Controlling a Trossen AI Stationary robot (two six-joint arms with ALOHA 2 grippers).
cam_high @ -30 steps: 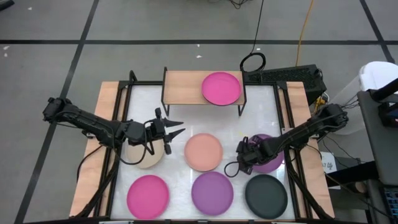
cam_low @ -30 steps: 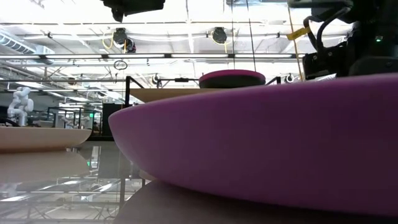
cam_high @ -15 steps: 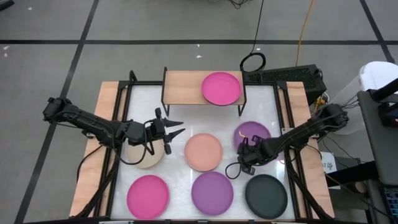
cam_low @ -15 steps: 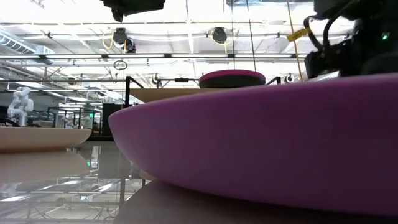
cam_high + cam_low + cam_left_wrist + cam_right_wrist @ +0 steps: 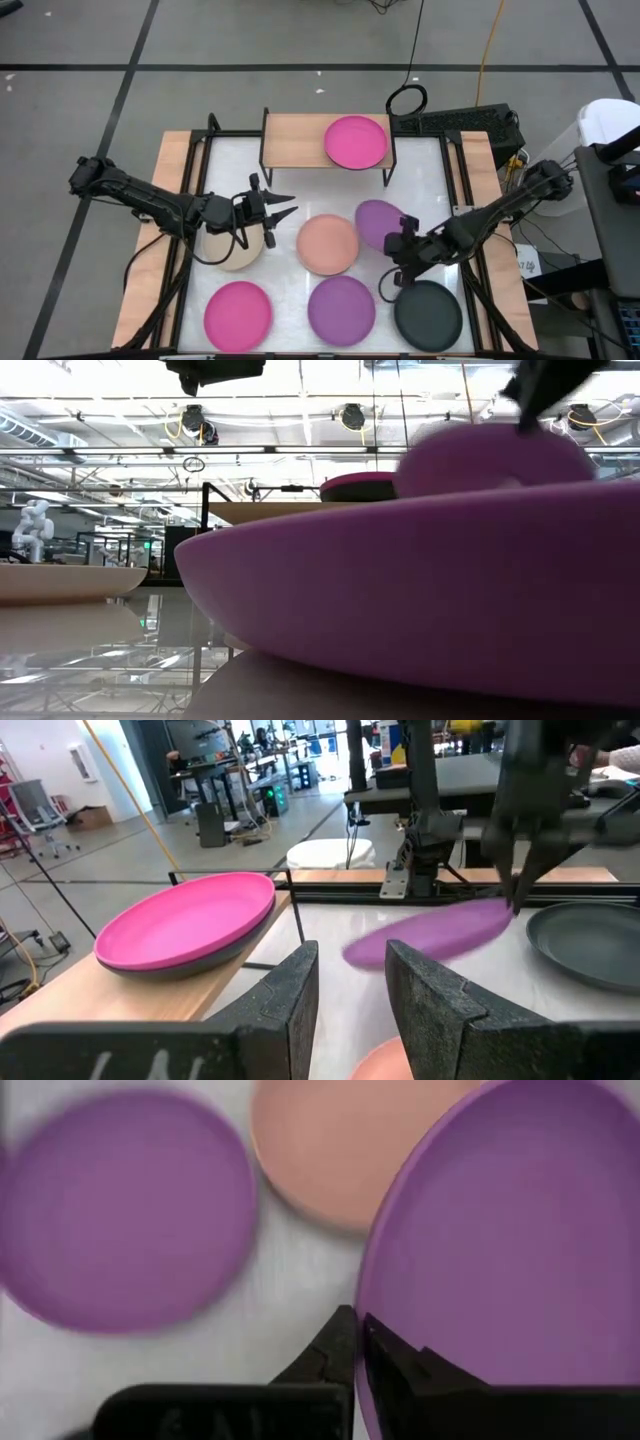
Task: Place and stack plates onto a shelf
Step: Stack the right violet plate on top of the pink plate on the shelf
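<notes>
The shelf (image 5: 300, 132) stands at the table's far edge with a magenta plate (image 5: 355, 142) lying on its right half. My right gripper (image 5: 403, 246) is shut on a purple plate (image 5: 379, 222), which hangs in the air right of the peach plate (image 5: 328, 243). That purple plate shows blurred in the low view (image 5: 490, 455). My left gripper (image 5: 278, 208) hovers open over the beige plate (image 5: 232, 248), holding nothing. A magenta plate (image 5: 238, 315), a purple plate (image 5: 341, 308) and a dark plate (image 5: 428, 314) lie along the near edge. My right gripper pinches the purple plate's rim (image 5: 372, 1305) between its two shut fingers, on the plate's near right side. The fingers come slanting down from the table's right. The plate is clear of the table and tilted, reaching from the fingers toward the shelf.
The shelf's left half (image 5: 290, 130) is bare wood. Wooden strips and black rails (image 5: 195, 200) run down both sides of the table. A dark box (image 5: 470, 122) and cables sit behind the far right corner.
My right gripper has shut on the purple plate's rim and gone up. The plate, which lay flat on the table's right side, is lifted clear, tipped, and carried left and toward the shelf.
</notes>
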